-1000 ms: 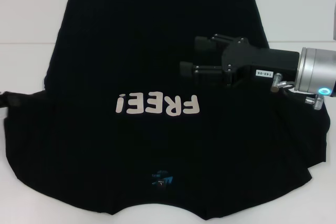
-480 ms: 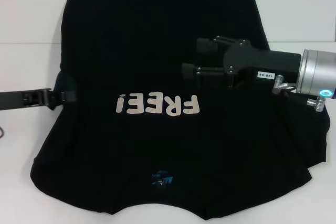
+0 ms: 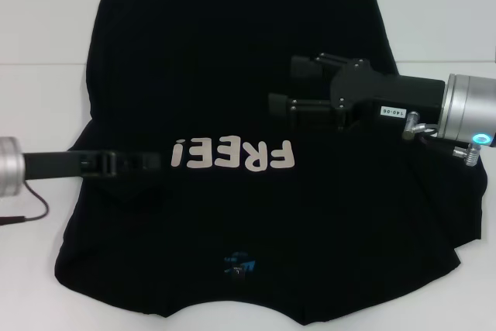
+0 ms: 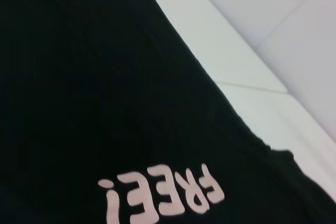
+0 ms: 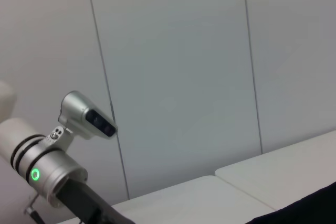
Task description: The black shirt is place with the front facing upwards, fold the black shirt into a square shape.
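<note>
The black shirt (image 3: 232, 60) lies front up on the white table (image 3: 39, 98); its white "FREE!" lettering (image 3: 232, 154) reads upside down and a small blue neck label (image 3: 236, 265) sits near the front edge. My left gripper (image 3: 151, 163) reaches in from the left, low over the shirt and just left of the lettering. It is shut on the shirt's left sleeve, which is folded inward. My right gripper (image 3: 285, 85) hovers open above the shirt's right half. The left wrist view shows the shirt (image 4: 94, 87) and its lettering (image 4: 163, 198) close below.
White table surrounds the shirt on the left and right, with a seam (image 3: 39, 63) running across it. The shirt's neckline lies just inside the bottom of the head view. The right wrist view shows a grey panelled wall (image 5: 184, 77) and the other arm (image 5: 47, 171) with a green light.
My left gripper has travelled right from the table's left edge onto the shirt, dragging the left sleeve inward, so more bare table shows on the left. The right gripper has barely moved.
</note>
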`<state>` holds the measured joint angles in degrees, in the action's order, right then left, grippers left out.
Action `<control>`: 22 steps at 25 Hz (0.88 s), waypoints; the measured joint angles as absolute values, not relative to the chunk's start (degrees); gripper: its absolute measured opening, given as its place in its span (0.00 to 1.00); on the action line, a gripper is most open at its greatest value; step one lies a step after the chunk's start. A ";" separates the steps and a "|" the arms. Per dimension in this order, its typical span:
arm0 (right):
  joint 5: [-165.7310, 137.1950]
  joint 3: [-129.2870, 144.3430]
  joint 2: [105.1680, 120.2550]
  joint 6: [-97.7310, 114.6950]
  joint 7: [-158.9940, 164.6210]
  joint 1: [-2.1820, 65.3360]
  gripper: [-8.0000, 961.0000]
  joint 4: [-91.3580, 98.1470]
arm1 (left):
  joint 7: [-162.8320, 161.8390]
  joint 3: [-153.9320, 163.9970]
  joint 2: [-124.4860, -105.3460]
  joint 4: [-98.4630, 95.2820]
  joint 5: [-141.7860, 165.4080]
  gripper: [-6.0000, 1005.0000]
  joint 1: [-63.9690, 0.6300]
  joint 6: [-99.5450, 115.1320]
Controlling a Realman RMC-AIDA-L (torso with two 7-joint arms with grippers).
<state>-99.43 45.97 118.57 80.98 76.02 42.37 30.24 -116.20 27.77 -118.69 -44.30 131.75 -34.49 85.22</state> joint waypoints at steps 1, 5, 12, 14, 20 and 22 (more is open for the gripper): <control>-99.29 45.97 118.57 80.98 75.98 42.36 0.95 30.23 | -116.20 27.77 -118.69 -44.30 131.75 0.09 -34.49 85.22; -98.98 45.97 118.57 81.02 75.88 42.32 0.95 30.24 | -116.08 29.29 -119.38 -44.42 131.64 0.26 -34.78 84.03; -98.86 45.96 118.56 80.84 75.88 42.24 0.95 30.24 | -118.03 28.78 -118.64 -44.44 131.88 0.61 -33.74 77.32; -98.69 45.91 118.57 80.83 75.94 42.24 0.95 30.24 | -119.98 28.74 -118.03 -44.37 132.07 0.69 -33.20 74.71; -98.45 45.88 118.57 80.79 76.05 42.27 0.95 30.23 | -125.26 28.85 -115.56 -43.18 132.32 0.92 -31.43 67.45; -98.38 45.87 118.56 80.77 76.07 42.28 0.95 30.24 | -125.85 28.73 -114.85 -42.29 132.31 0.92 -31.21 66.08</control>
